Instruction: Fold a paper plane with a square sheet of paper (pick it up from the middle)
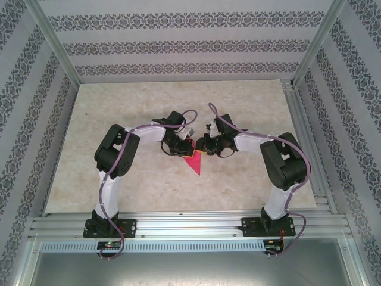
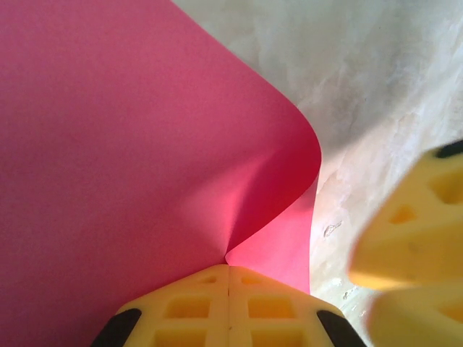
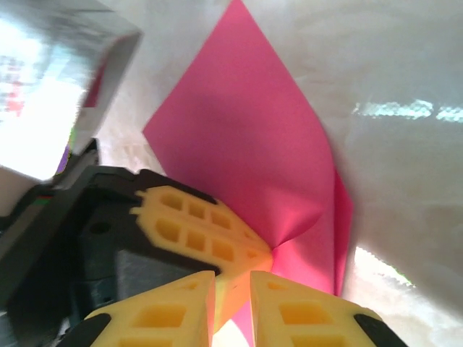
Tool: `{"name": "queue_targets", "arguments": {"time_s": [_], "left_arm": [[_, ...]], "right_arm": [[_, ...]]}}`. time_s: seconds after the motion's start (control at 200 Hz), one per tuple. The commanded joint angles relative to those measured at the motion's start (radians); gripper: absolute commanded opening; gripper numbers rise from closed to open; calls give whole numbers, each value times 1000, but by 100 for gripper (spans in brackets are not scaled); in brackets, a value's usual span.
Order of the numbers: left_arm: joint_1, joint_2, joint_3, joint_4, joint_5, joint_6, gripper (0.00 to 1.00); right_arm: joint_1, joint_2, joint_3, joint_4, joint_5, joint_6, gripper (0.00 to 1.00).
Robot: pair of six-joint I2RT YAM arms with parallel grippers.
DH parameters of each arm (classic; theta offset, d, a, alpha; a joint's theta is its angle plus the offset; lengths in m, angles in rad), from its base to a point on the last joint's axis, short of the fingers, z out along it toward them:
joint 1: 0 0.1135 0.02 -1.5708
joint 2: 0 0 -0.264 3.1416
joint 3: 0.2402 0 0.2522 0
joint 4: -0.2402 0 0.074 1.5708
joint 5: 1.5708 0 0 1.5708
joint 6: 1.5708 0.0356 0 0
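From the top camera, the sheet of paper shows as a small pink triangle pointing toward the arm bases, lying on the pale table. Its far part is covered by the left gripper and the right gripper, which meet over it. Their fingertips are too small and crowded here to read.

In the left wrist view, the sheet runs off the frame at the top and left, so its outline is cut off. One flap curls up with a rounded edge, and a second layer lies under it. The left gripper has its yellow fingers pressed flat together, pinching the sheet where its creases converge. A blurred yellow finger of the right gripper sits just right of the sheet.

In the right wrist view, the sheet rises to a point away from the camera. The right gripper is nearly closed, with a pink sliver in the narrow gap. The left gripper's finger touches the sheet's puckered spot, hiding its left edge.
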Motion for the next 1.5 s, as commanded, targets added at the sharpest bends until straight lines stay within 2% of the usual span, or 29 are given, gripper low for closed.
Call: {"name": "queue_targets", "arguments": {"time_s": [0.0,0.155,0.29,0.495,0.609,1.089,1.199,1.359,1.494], "left_arm": [[2,36,19,-21,-45,25,2],[2,34,21,-25,-50,28,2],[2,35,21,-25,-48,27,2],[2,33,32,-29,-47,27,3],[2,37,35,-27,-44,26,3],[2,37,32,-32,-45,29,3],[3,32,26,-31,-53,30,3],[3,30,24,-32,-53,30,3],[2,35,21,-19,-45,24,3]], "right_arm": [[-11,58,17,22,7,-18,20],[-14,97,23,-8,58,-35,20],[-20,44,11,-14,83,-32,20],[-23,-38,36,17,32,-10,21],[-23,2,62,23,1,1,21],[-38,118,33,12,95,0,19],[-47,88,20,75,23,23,20],[-49,14,21,86,-7,40,20],[-51,35,24,67,5,30,20]]}}
